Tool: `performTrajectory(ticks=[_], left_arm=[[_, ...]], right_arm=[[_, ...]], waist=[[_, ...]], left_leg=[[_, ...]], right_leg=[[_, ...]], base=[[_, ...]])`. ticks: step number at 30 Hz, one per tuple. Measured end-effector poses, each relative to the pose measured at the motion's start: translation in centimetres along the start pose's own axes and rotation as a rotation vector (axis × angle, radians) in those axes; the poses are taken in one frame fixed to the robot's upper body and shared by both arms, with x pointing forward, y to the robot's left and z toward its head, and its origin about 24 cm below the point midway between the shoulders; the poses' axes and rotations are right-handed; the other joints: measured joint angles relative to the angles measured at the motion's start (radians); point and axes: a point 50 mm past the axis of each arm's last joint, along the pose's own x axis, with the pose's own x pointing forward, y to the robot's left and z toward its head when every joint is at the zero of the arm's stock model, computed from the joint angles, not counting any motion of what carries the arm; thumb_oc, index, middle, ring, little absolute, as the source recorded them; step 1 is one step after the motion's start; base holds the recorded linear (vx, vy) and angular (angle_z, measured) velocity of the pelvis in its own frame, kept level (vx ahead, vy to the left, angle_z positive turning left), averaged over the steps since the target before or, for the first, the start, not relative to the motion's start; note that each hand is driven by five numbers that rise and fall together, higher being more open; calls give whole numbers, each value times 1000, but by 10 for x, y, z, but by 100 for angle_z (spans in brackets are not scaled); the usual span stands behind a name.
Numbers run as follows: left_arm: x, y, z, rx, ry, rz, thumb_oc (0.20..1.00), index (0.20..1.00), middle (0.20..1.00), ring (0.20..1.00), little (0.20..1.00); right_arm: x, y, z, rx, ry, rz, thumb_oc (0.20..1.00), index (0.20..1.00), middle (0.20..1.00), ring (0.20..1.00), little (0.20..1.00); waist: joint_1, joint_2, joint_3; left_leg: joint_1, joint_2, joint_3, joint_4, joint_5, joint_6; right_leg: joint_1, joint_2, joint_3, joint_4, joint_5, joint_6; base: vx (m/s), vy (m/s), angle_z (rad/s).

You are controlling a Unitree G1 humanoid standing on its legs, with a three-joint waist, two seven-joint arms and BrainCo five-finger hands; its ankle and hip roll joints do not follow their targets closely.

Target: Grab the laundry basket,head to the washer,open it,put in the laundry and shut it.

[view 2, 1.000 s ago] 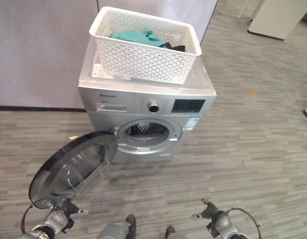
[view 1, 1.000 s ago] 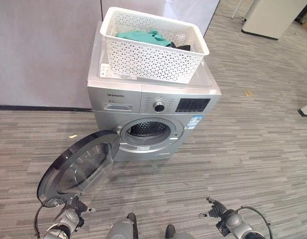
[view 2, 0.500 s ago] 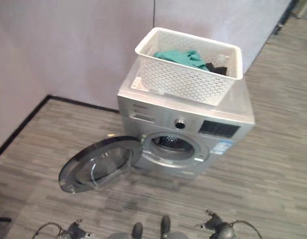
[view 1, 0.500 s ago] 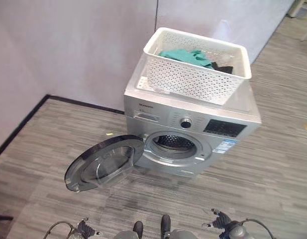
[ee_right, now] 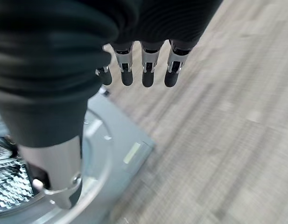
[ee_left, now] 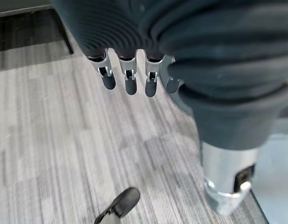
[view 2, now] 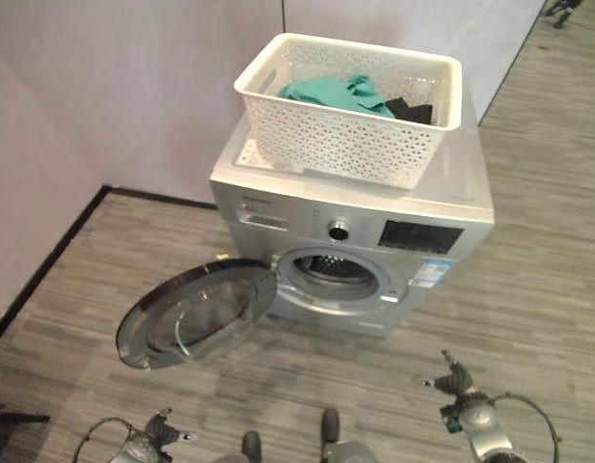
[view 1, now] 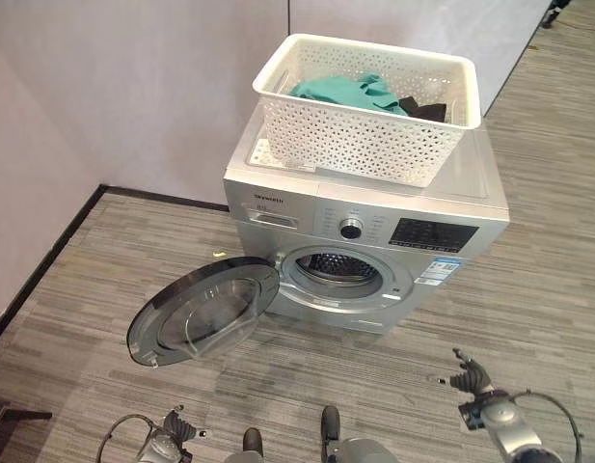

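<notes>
Atop washer (view 1: 365,207), basket (view 1: 366,106) well beyond right hand (view 1: 473,383).

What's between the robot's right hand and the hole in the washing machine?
Just bare striped floor. In the left eye view, nothing lies between the right hand and the washer's open drum. The round door hangs open off to the left.

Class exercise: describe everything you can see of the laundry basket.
The basket is white, rectangular, seemingly plastic, with perforated lattice walls and a solid rim. It stands upright on top of the washer, slightly askew. Inside lie a teal garment and a dark one. No robot hand touches it.
</notes>
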Motion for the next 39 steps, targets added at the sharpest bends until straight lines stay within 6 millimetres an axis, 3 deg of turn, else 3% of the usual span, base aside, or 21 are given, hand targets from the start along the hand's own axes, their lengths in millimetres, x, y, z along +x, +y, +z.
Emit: performTrajectory(ticks=[3,6,8,9,10,11,13,14,15,18,21,22,24,25,27,30,31,39], left_arm=[[0,2,-1,-24,1,8,1000,1000,1000,1000,1000],[-4,-1,-20,-67,41,9,1000,1000,1000,1000,1000],[-6,-3,-28,-74,65,6,1000,1000,1000,1000,1000],[-8,-5,-32,-72,70,-8,1000,1000,1000,1000,1000],[-8,-7,-35,-71,74,-22,1000,1000,1000,1000,1000],[-9,-7,-37,-78,70,-29,1000,1000,1000,1000,1000],[-10,-10,-40,-81,82,-42,1000,1000,1000,1000,1000],[-11,-12,-45,-79,96,-48,1000,1000,1000,1000,1000],[-14,-16,-53,-69,118,-70,1000,1000,1000,1000,1000],[-18,-21,-64,-63,150,-92,1000,1000,1000,1000,1000],[-19,-20,-66,-58,150,-99,1000,1000,1000,1000,1000],[-14,-14,-56,-50,121,-86,1000,1000,1000,1000,1000],[-10,4,-52,-13,103,-52,1000,1000,1000,1000,1000],[-7,13,-46,12,92,-37,1000,1000,1000,1000,1000],[-6,24,-49,0,120,-10,1000,1000,1000,1000,1000],[-6,31,-53,-40,126,20,1000,1000,1000,1000,1000],[-7,31,-54,-39,128,19,1000,1000,1000,1000,1000],[-8,25,-58,-78,145,4,1000,1000,1000,1000,1000]], right_arm=[[-13,-7,-15,51,11,-27,1000,1000,1000,1000,1000],[-34,-56,-7,62,-98,-182,1000,1000,1000,1000,1000],[-40,-95,1,-2,-136,-298,1000,1000,1000,1000,1000],[-51,-139,7,-89,-134,-407,1000,1000,1000,1000,1000],[-61,-170,14,-133,-143,-501,1000,1000,1000,1000,1000],[-80,-208,36,-204,-196,-618,1000,1000,1000,1000,1000],[-111,-249,75,-304,-322,-763,1000,1000,1000,1000,1000],[-118,-258,87,-307,-361,-806,1000,1000,1000,1000,1000],[-137,-280,124,-404,-440,-878,1000,1000,1000,1000,1000],[-141,-282,159,-367,-589,-918,1000,1000,1000,1000,1000],[-148,-282,214,-514,-707,-894,1000,1000,1000,1000,1000],[-152,-285,229,-543,-728,-901,1000,1000,1000,1000,1000],[-152,-293,267,-588,-740,-910,1000,1000,1000,1000,1000],[-158,-302,268,-695,-660,-914,1000,1000,1000,1000,1000],[-150,-301,311,-888,-550,-904,1000,1000,1000,1000,1000],[-177,-294,352,-918,-679,-973,1000,1000,1000,1000,1000],[-182,-296,354,-888,-701,-988,1000,1000,1000,1000,1000],[-142,-301,335,-917,-451,-915,1000,1000,1000,1000,1000]], waist=[[-12,-11,-7],[-26,-17,-42],[-38,-25,-62],[-39,-48,-77],[-39,-51,-93],[-39,-74,-108],[-46,-71,-126],[-45,-88,-132],[-36,-106,-151],[-22,-146,-170],[20,-166,-168],[34,-169,-167],[126,-206,-131],[157,-212,-116],[148,-211,-106],[176,-217,-78],[189,-217,-65],[212,-166,9]], left_leg=[[18,-15,12,-22,-1,13],[32,-19,42,-55,2,18],[32,-19,46,-55,1,19],[32,-18,49,-56,-2,18],[24,-17,46,-56,-3,16],[20,-15,42,-56,-5,13],[7,-16,35,-55,-6,16],[-1,-15,32,-56,-4,14],[-4,-14,30,-55,-2,13],[-19,-13,27,-55,-1,9],[-40,-20,7,-50,2,11],[-61,-21,-3,-38,7,9],[-117,-27,-30,-24,14,6],[-149,-31,-39,-12,14,6],[-185,-36,-59,6,19,8],[-223,-46,-71,2,32,20],[-232,-50,-73,1,33,22],[-294,-63,-83,0,34,23]], right_leg=[[-3,-11,16,0,6,11],[-15,-12,39,0,7,20],[-14,-12,41,-4,6,21],[-15,-10,42,-6,-1,31],[-20,-11,41,-5,-4,35],[-22,-8,39,-8,-5,36],[-32,-10,37,-8,-6,37],[-39,-10,35,-8,-6,37],[-41,-8,32,-8,-5,36],[-51,-9,22,-8,-4,37],[-63,-18,3,-8,-3,39],[-80,-21,-6,-8,-3,42],[-108,-31,-36,-2,1,46],[-128,-36,-45,-1,3,49],[-149,-44,-70,-1,21,61],[-185,-54,-71,0,23,63],[-193,-57,-70,0,29,56],[-250,-68,-58,0,36,50]], base=[[28,84,-19],[35,62,-23],[25,43,-7],[33,48,-5],[38,42,3],[42,41,8],[51,40,9],[44,34,9],[27,20,6],[7,2,4],[-20,3,19],[-38,6,40],[-35,12,43],[-11,2,42],[22,3,37],[54,10,18],[47,11,9],[50,-4,4]])
